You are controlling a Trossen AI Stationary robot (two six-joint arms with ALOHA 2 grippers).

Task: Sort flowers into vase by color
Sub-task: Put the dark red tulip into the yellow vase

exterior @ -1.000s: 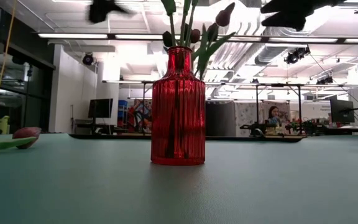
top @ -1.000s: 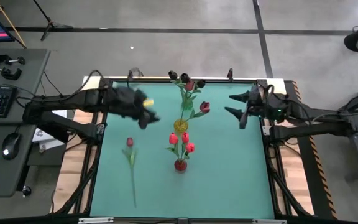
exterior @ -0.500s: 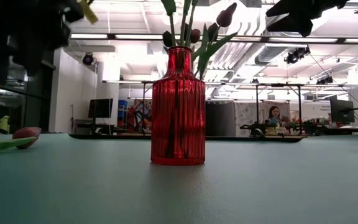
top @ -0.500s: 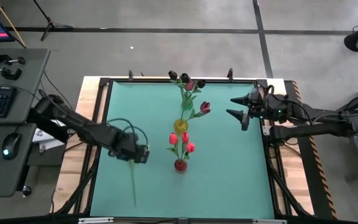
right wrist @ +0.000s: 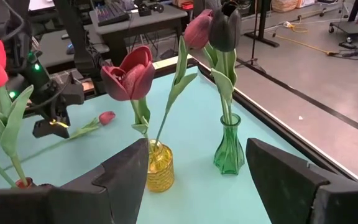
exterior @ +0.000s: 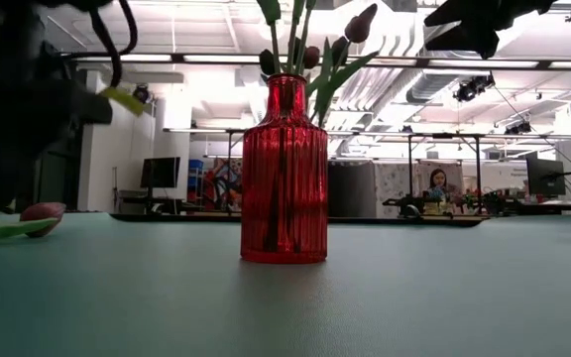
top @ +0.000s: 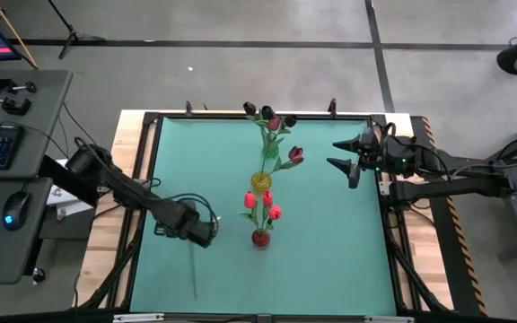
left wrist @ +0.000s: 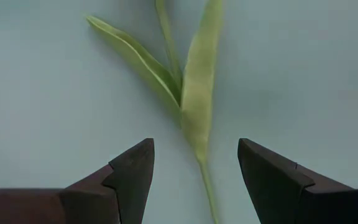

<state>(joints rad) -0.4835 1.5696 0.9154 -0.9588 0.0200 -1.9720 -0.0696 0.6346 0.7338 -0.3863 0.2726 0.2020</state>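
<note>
Left tool (left wrist: 194, 168), fingers apart, poised over the stem of the one loose tulip (left wrist: 197, 106) lying on the bench (top: 330, 251). Red vase (top: 260, 238) holds bright red-pink tulips; yellow vase (top: 260, 180) two crimson ones; green vase (right wrist: 228, 152) dark heads. Right tool (top: 344, 153) waits spread at the far right edge. Judged nearly complete: one flower remains.

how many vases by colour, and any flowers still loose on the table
red vase: 1
yellow vase: 1
green vase: 1
loose tulip lying on the table, under the open left pincer: 1
total: 3 vases, 1 loose tulip
</note>
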